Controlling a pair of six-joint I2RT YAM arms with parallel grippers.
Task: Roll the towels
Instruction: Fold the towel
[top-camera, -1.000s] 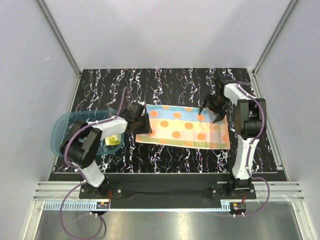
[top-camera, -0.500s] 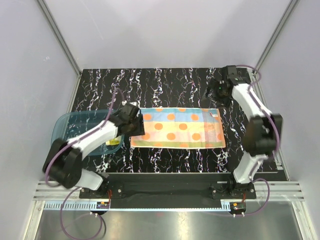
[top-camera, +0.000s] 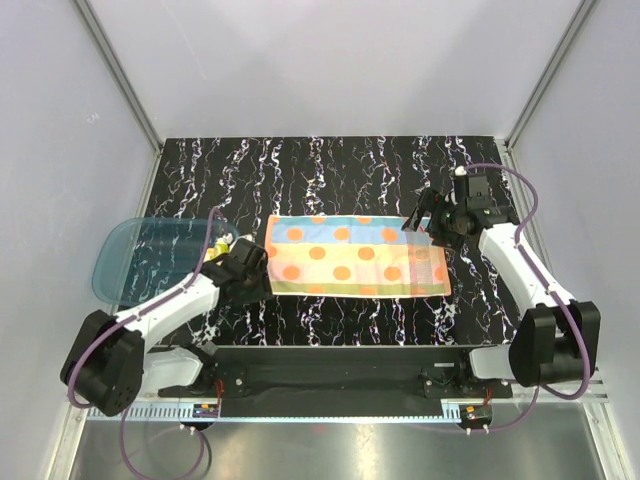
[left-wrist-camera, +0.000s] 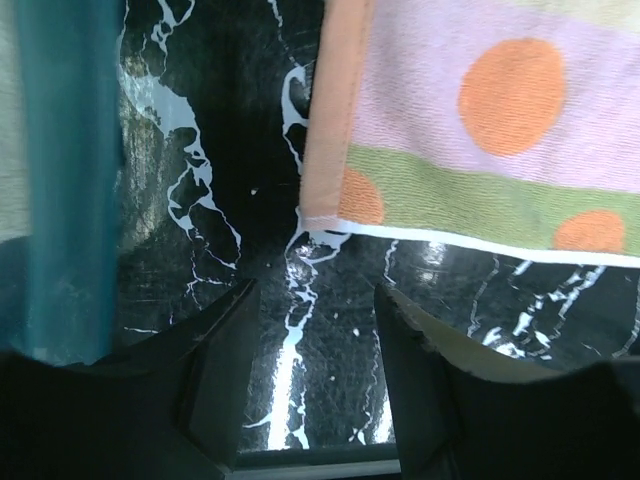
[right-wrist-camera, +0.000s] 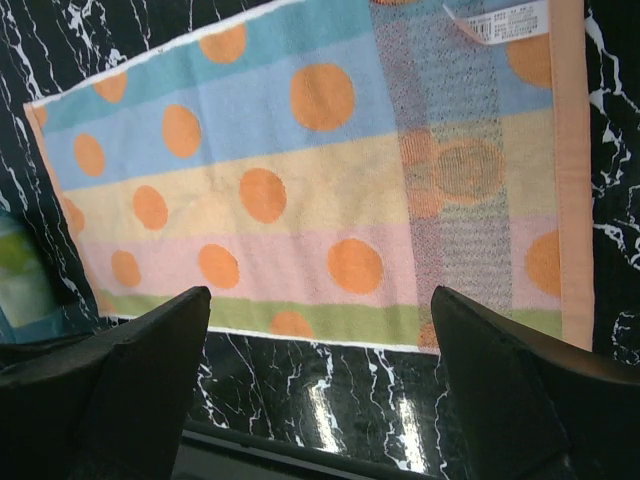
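Note:
The striped towel with orange dots lies flat in the middle of the table, a white label showing at its right end. My left gripper sits low just off the towel's near-left corner; it is open with only bare table between its fingers. My right gripper hovers above the towel's right end, wide open and holding nothing. A bit of the yellow towel shows in the tray behind the left arm.
The translucent blue tray sits at the left table edge, right beside my left gripper. Black marbled table surrounds the towel. Grey walls close in the left, right and far sides.
My left gripper let go of the towel's left edge, opened and moved toward the near-left corner. The towel now lies straighter. My right gripper rose over the towel's right end.

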